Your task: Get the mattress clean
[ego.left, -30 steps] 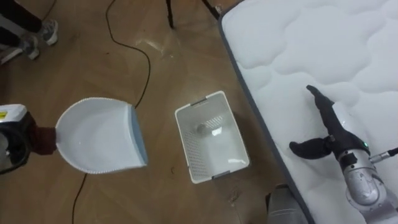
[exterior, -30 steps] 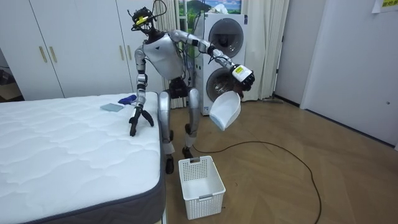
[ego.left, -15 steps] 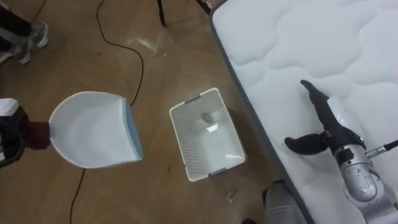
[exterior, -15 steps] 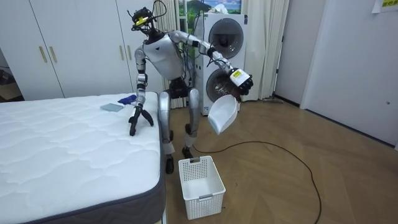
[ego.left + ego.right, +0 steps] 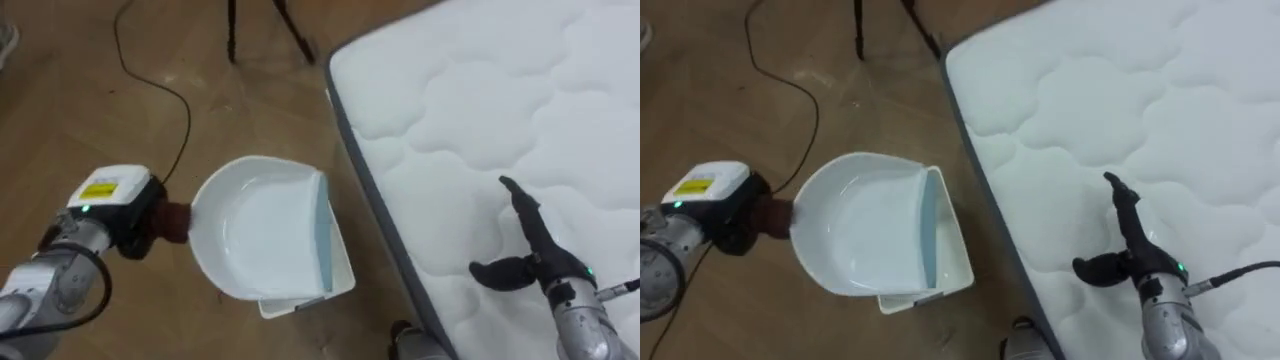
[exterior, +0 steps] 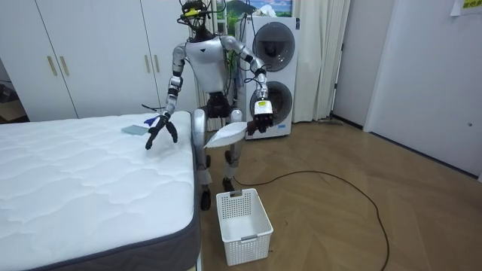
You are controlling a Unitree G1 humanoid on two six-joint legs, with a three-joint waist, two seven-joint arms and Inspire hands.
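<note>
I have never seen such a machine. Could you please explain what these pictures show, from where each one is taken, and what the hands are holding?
This is a humanoid robot standing beside a bed's mattress. The room view is from a camera across the room; both eye views are from the robot's head, looking down. Its left hand grips a white dustpan by the handle, over a white basket on the floor. Its right hand is open over the mattress. A small bluish item lies on the mattress near it.
</note>
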